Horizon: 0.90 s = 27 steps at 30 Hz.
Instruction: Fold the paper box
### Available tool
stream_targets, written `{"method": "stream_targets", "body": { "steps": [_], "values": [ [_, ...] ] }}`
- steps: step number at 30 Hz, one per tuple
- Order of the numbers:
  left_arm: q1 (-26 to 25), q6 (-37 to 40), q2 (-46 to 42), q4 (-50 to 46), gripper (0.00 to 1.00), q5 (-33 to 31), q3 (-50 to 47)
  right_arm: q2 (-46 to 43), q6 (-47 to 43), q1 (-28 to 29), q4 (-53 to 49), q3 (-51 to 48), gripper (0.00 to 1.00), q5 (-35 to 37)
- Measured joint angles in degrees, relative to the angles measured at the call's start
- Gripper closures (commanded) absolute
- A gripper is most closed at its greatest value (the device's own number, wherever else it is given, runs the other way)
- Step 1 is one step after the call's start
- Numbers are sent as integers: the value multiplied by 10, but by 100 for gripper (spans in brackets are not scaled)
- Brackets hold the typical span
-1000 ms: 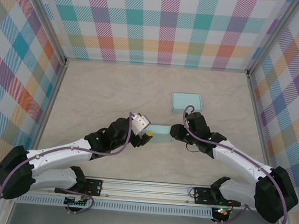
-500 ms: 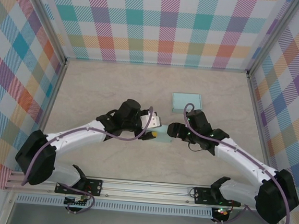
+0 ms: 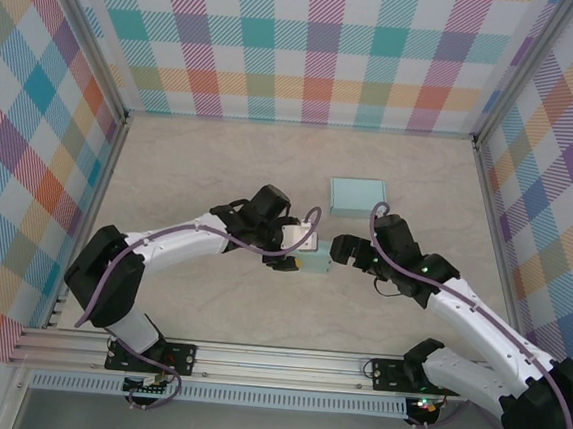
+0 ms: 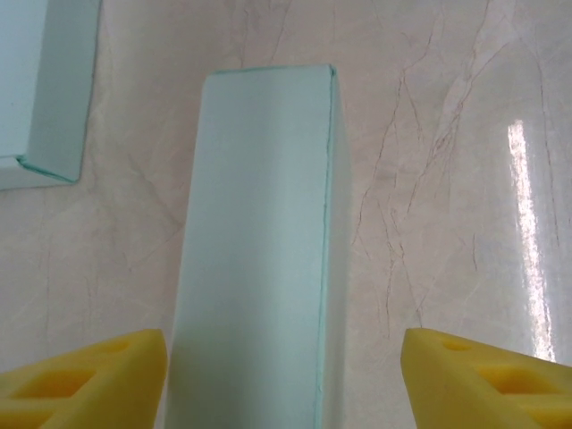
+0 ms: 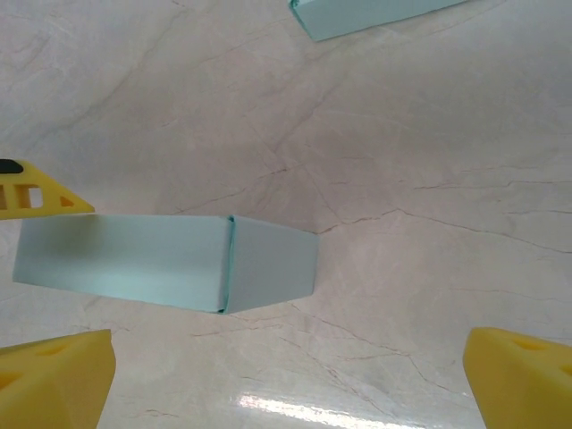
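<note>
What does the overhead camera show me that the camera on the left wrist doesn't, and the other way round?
The overhead view gives the whole setup: the left arm and right arm, both bent toward the middle, and the plaid walls. The left wrist view gives a close-up: its yellow fingertips standing apart on either side of the paper box, and the crease along the box's edge. Shared: that paper box, the second teal box and the marbled table.
</note>
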Motion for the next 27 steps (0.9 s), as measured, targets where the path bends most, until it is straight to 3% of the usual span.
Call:
{"method": "stream_targets", "body": {
  "steps": [10, 14, 21, 27],
  "values": [
    [0, 13, 15, 1, 58, -26, 1, -8, 2, 0, -16, 0, 0, 32],
    [0, 18, 12, 22, 60, -54, -5, -22, 5, 0, -25, 0, 0, 49],
    [0, 65, -28, 125, 61, -177, -75, -53, 17, 0, -44, 0, 0, 86],
    [19, 146, 13, 268, 61, -275, -103, -74, 18, 0, -57, 0, 0, 106]
  ]
}}
